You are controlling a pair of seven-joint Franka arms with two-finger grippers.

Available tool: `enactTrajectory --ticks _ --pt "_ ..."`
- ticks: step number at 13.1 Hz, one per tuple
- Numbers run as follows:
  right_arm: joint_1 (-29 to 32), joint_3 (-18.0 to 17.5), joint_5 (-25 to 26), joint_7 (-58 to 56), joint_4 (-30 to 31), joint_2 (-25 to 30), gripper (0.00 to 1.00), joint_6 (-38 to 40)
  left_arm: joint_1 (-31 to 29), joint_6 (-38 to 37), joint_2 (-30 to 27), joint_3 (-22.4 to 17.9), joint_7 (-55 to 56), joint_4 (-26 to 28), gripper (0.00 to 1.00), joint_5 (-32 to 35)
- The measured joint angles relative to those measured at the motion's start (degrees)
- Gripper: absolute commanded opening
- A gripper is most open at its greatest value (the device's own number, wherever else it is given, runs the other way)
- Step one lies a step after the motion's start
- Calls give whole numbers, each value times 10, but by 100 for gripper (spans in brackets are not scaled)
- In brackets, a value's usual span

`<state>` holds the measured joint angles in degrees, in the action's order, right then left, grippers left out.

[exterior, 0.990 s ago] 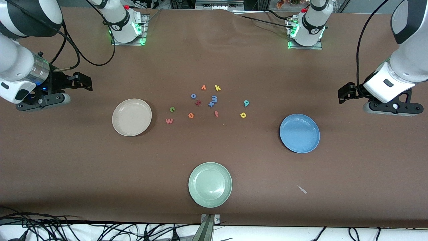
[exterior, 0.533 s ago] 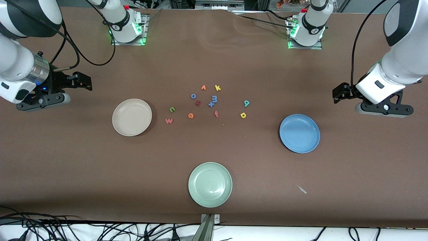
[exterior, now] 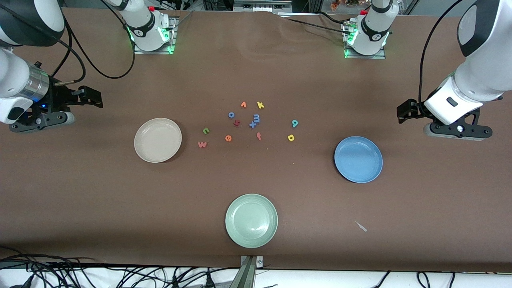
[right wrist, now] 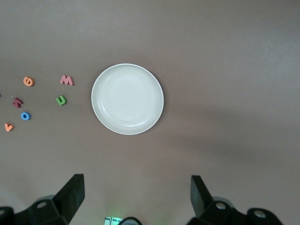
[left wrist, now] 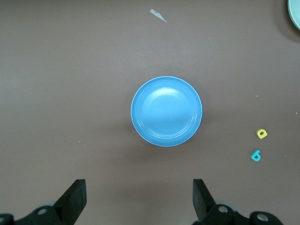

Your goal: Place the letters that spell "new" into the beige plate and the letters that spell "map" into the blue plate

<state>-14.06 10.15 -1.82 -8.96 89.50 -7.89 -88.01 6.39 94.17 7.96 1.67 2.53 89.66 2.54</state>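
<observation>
both plates (exterior: 158,140) (exterior: 358,159) lie apart from the spread fingers (left wrist: 201,197) (letters seemingly untouched).

letters (exterior: 248,122) btwn 2 plates (exterior: 157,140), 3rd plate (exterior: 251,220) nearer camera

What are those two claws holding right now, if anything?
Nothing. The left gripper hangs open over bare table by the blue plate; the right gripper hangs open near the beige plate.

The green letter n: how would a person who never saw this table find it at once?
Start at the beige plate. Two letters lie beside it, toward the centre cluster. The green n is the one farther from the front camera; the pinkish-red w lies nearer, and no other letter is green.
</observation>
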Motion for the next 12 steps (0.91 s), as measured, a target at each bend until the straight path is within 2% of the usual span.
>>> enactTrajectory --ticks 9,12 --pt "-2 -1 0 0 0 0 100 0 10 0 10 3 0 2 100 0" --pt "-2 -1 0 0 0 0 100 0 38 5 31 5 36 2 100 -2"
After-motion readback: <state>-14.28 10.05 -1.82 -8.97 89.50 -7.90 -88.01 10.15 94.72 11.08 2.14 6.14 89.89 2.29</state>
